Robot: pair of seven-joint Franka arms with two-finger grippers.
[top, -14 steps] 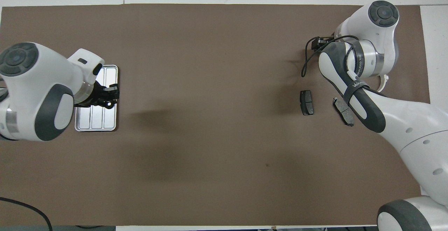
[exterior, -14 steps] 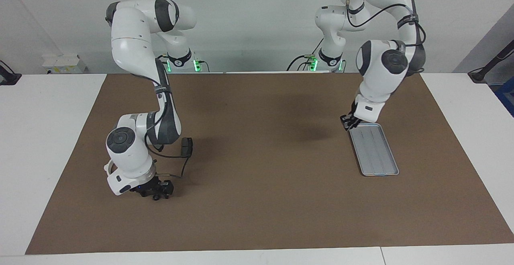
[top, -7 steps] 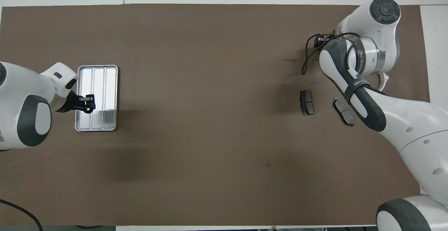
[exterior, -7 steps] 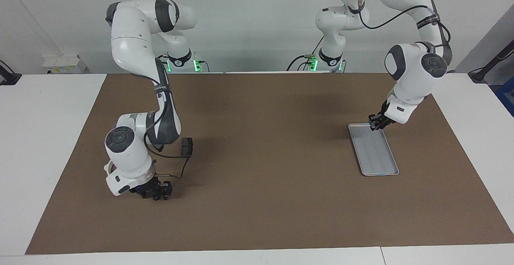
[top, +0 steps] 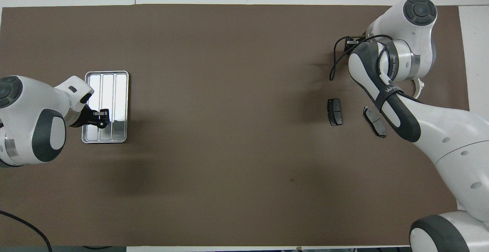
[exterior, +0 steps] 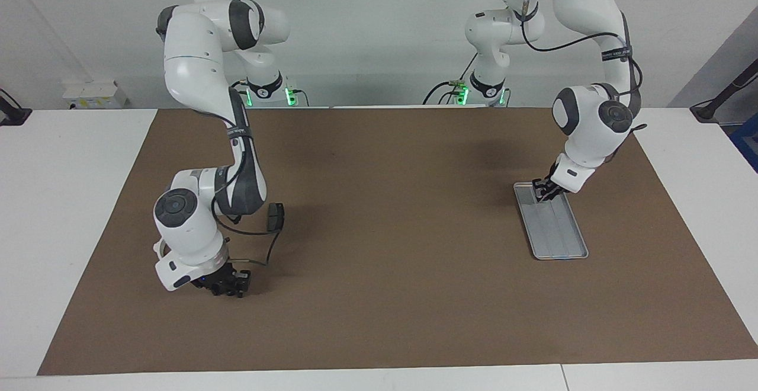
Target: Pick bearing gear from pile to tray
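Note:
The silver tray (exterior: 561,238) (top: 114,88) lies at the left arm's end of the mat. My left gripper (exterior: 541,193) (top: 102,117) hangs low over the part of the tray nearest the robots. The pile, at the right arm's end, shows two dark brake pads (top: 335,111) (top: 374,121), one seen across the table (exterior: 275,216), and a white curved bracket (exterior: 157,250) (top: 420,88). My right gripper (exterior: 231,287) (top: 350,46) is down at the mat beside that bracket. No bearing gear shows; the spot under the right gripper is hidden.
A brown mat (exterior: 385,296) (top: 229,91) covers most of the white table. A black cable (top: 333,70) loops out from the right gripper just above the mat. Nothing stands on the mat between the pile and the tray.
The left arm moved toward the table's end and came down low over the tray. The right gripper shifted slightly.

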